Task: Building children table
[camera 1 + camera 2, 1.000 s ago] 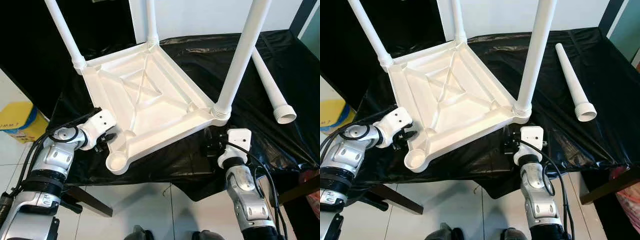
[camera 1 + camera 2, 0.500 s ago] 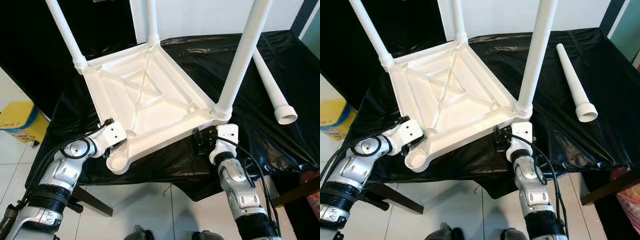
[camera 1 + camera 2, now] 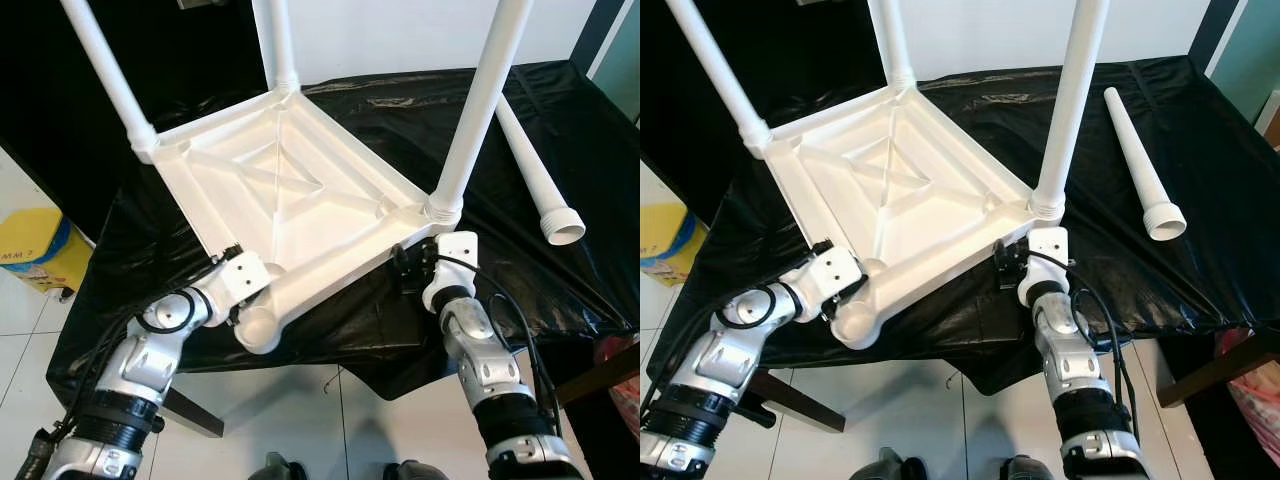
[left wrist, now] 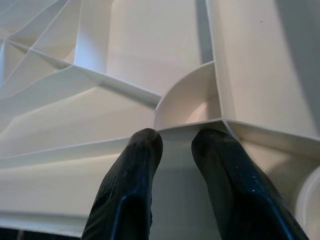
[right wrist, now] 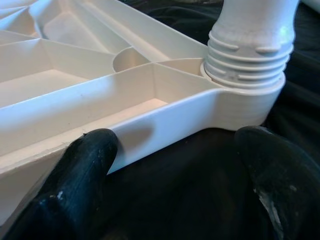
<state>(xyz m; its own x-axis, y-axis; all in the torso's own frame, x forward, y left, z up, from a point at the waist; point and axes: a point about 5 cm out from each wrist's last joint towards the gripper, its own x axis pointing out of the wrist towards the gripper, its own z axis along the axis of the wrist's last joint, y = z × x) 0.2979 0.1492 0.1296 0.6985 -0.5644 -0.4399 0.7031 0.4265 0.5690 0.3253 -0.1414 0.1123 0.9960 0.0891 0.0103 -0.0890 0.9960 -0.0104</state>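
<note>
i see my left hand [image 4: 172,150] nearly pressed together on the white tabletop [image 3: 290,190], right hand [image 5: 175,165] spread at its corner; a loose leg [image 3: 535,165] lies beside, yellow box [image 3: 35,250] on the floor.

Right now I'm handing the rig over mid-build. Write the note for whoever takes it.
Left end effector: fingers nearly together, tips over the tabletop's rim wall beside the empty corner socket; grip unclear.
Right end effector: open, one finger against the tabletop's near rim, beside the screwed-in leg.
Tabletop: upside down on the black sheet, near corner close to the edge.
Done: three legs stand in their sockets.
Left: the fourth leg lies loose on the sheet to the right, threaded end toward the robot; it probably goes into the empty near corner.
</note>
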